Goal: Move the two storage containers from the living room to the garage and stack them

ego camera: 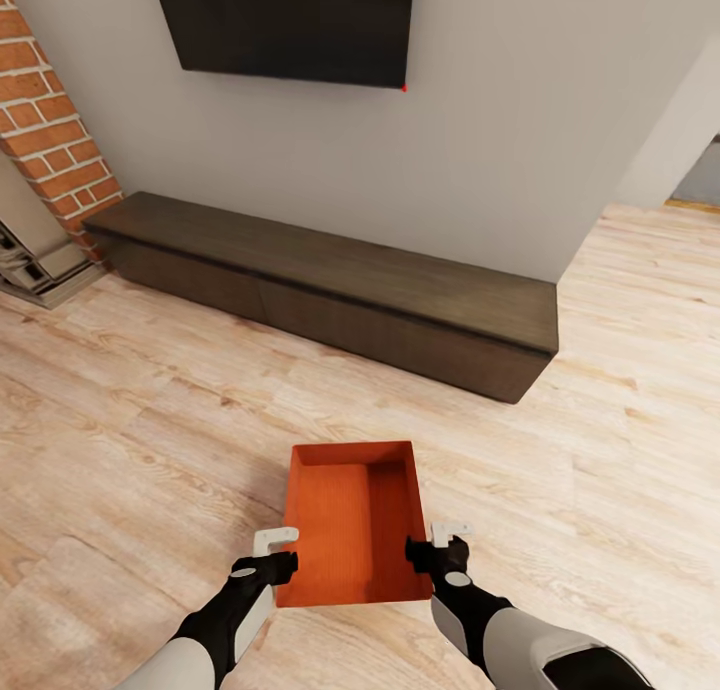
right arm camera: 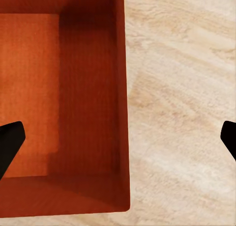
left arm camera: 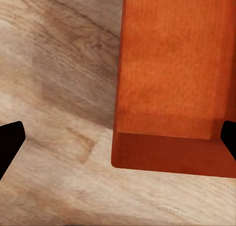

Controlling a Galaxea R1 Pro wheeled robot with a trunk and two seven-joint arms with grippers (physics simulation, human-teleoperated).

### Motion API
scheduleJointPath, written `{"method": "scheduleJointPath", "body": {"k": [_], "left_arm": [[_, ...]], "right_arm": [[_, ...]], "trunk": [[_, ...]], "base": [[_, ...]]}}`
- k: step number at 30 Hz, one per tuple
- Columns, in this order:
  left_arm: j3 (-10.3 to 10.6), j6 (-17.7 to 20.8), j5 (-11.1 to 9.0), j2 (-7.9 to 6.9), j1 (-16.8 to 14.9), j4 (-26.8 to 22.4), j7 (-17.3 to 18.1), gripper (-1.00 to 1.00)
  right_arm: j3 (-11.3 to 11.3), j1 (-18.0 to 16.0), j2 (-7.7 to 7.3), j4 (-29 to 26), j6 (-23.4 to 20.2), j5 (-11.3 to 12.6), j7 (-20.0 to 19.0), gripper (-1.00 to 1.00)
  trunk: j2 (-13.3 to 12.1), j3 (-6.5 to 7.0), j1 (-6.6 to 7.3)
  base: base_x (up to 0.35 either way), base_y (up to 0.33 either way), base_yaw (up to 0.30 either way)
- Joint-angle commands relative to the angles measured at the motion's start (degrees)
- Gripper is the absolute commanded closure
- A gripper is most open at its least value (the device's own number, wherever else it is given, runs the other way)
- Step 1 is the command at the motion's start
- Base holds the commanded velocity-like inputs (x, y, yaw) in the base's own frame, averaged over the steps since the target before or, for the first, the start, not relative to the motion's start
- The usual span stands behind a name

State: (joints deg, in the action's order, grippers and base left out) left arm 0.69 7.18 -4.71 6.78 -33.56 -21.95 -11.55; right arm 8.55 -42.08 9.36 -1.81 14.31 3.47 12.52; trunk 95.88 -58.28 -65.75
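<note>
Container (ego camera: 352, 525) on plank floor (ego camera: 150, 450), fingers (ego camera: 275, 542) flanking near corners

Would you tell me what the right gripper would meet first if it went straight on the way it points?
Probably the bin's right wall: the right gripper points down with that rim between its open fingers. Missing it, the wood floor.

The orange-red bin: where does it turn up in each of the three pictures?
Head view: orange-red bin low centre, between both arms.
Left wrist view: its outer wall upper right.
Right wrist view: its open inside on the left.
Shared landmark: light wood plank floor.
</note>
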Motion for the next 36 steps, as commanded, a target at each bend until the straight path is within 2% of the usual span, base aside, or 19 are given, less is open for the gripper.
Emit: {"method": "scheduleJointPath", "body": {"k": [1, 8, 14, 20, 36], "left_arm": [[0.09, 0.29, -0.49, -0.07, 0.0, -0.12, -0.22, -1.0], [0.17, 0.29, -0.47, -0.26, -0.01, -0.3, -0.14, -1.0], [0.07, 0.27, -0.51, -0.34, -0.01, -0.88, -0.14, -1.0], [-0.07, 0.21, -0.56, -1.03, -0.01, -1.06, -0.08, -1.0], [0.01, 0.12, -0.47, -1.11, 0.0, -1.23, -0.13, -1.0]], "right_arm": [[0.52, -0.03, -0.01, -0.04, 0.17, 0.31, 0.23, -1.0], [0.47, -0.02, -0.21, -0.25, 0.39, 0.23, 0.22, -1.0], [0.34, -0.03, -0.23, -0.3, 2.23, 0.22, 0.22, -1.0], [0.28, -0.04, -0.22, -0.3, 2.38, 0.34, 0.23, -1.0], [0.24, -0.02, -0.29, -0.3, 2.34, 0.14, 0.22, -1.0]], "trunk": [[0.43, -0.22, -0.22], [3.24, -1.48, -1.76], [5.65, -2.55, -3.08], [8.05, -3.63, -4.39], [14.47, -6.5, -7.91]], "base": [[0.0, 0.0, 0.0], [0.0, 0.0, 0.0], [0.0, 0.0, 0.0], [0.0, 0.0, 0.0], [0.0, 0.0, 0.0]]}}
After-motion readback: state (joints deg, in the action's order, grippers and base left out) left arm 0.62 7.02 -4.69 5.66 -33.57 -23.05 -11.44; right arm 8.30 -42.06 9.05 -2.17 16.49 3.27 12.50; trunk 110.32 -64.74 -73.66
